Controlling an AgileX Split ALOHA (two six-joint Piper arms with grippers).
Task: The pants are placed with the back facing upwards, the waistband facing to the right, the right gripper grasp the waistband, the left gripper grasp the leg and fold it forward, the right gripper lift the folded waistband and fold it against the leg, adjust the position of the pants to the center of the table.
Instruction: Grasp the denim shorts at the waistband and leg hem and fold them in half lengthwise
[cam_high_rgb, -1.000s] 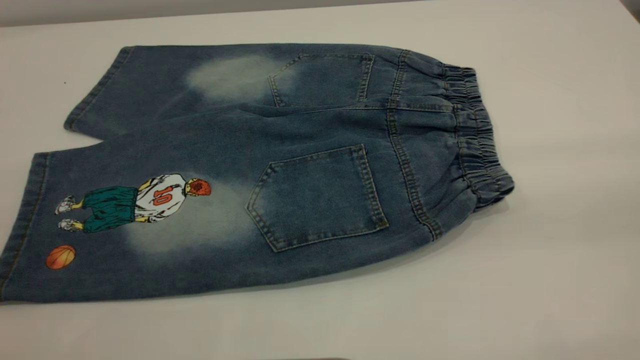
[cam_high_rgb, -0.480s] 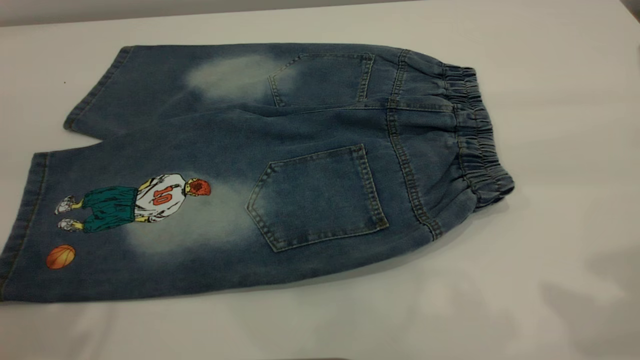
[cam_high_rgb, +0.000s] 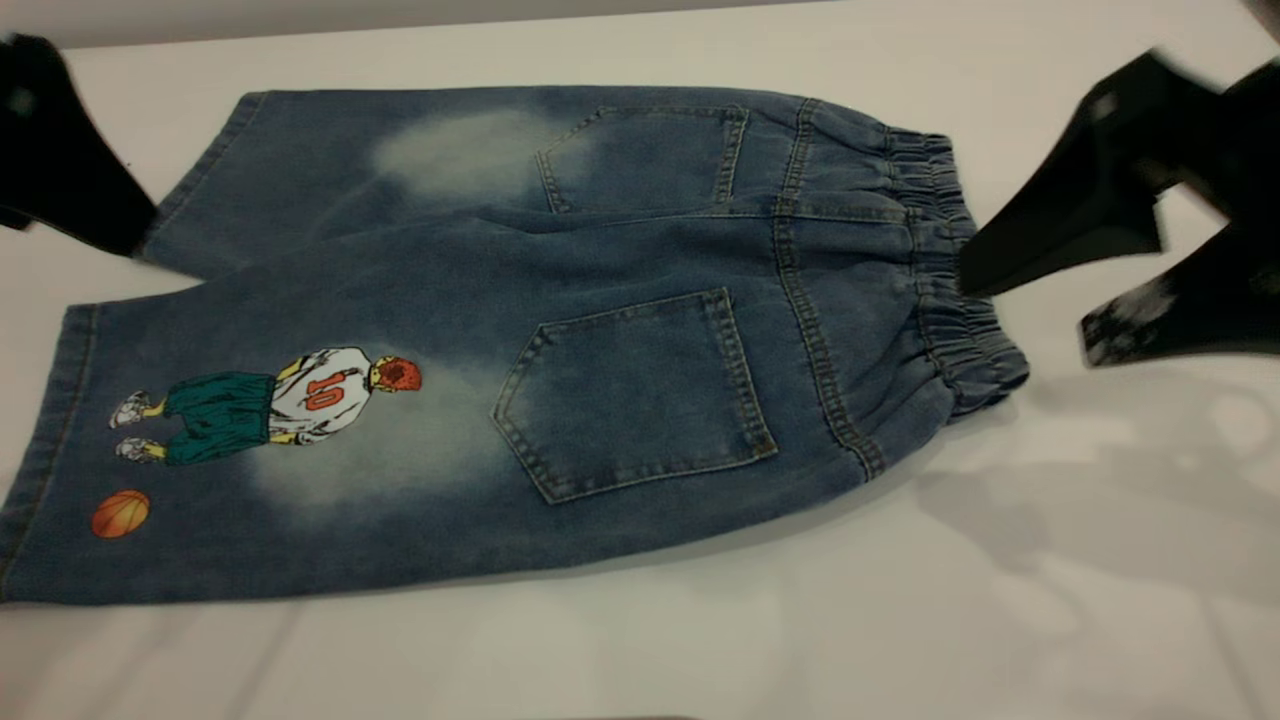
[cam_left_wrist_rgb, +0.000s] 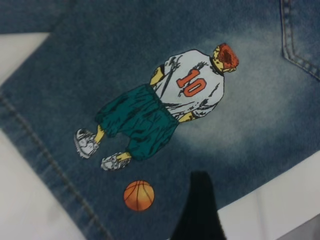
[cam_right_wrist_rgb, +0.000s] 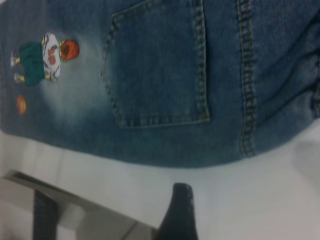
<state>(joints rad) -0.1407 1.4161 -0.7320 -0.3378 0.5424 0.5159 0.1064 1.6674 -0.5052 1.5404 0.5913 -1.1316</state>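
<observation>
Pants (cam_high_rgb: 520, 340) are laid flat mid-table, long axis left-right, waistband (cam_high_rgb: 960, 290) toward the right edge. Right gripper (cam_high_rgb: 1030, 310), fingers spread wide, is hung right beside it; nothing's grabbed yet.

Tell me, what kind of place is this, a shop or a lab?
Probably a robot test bench, not a shop: a bare white table, one pair of denim pants laid flat, and two black grippers, left and right, at its ends.

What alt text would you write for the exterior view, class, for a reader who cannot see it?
Denim pants lie flat, back up, on a white table, waistband to the right. The open right gripper hovers by the waistband; the left gripper is at the far leg's hem.
</observation>
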